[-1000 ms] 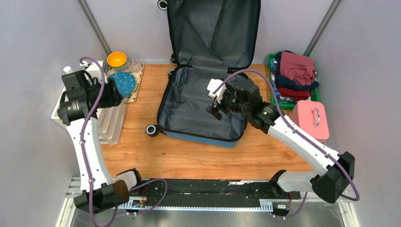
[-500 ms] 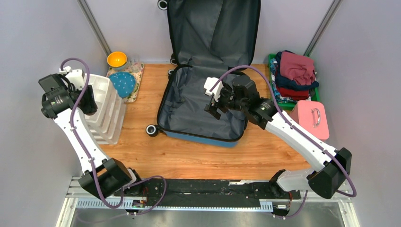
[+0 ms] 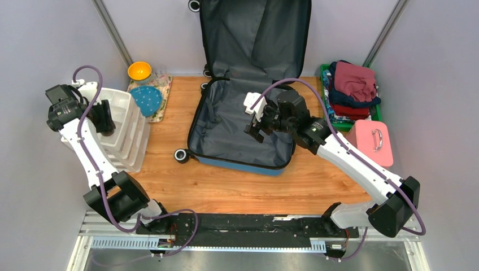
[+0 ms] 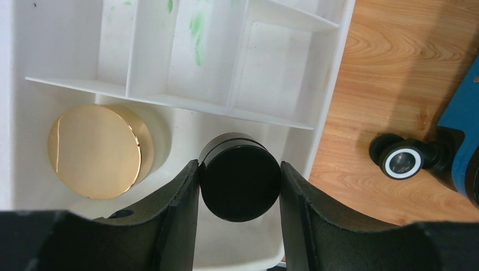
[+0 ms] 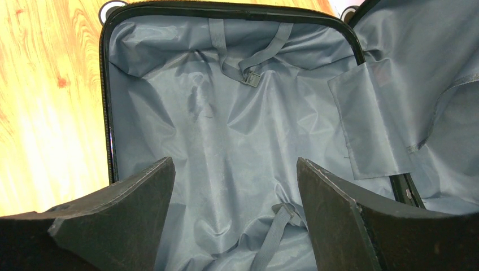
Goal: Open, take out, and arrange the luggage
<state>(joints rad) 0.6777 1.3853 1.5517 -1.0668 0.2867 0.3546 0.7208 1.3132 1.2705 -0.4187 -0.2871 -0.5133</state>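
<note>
Half of the luggage (image 3: 240,132) lies flat in the middle of the bench (image 3: 226,186), with its lid propped upright against the back wall. The grey lining (image 5: 237,135) shows nothing left inside. The right gripper (image 3: 255,121) hangs over that lining, released, with its fingers wide apart.

At the bench's left edge the left gripper (image 4: 240,189) is clenched on a black jar (image 4: 240,183) inside the white organiser (image 4: 186,56), just beside a gold-capped jar (image 4: 96,149). The step looks like seating this jar. It should go down until its base rests on the compartment floor, clear of the gold cap and the divider. The gripper should then open and rise straight up.

Since a second ago the left arm has swung outward from the blue dotted item (image 3: 148,100) to the organiser, while the right arm has barely shifted.
</note>
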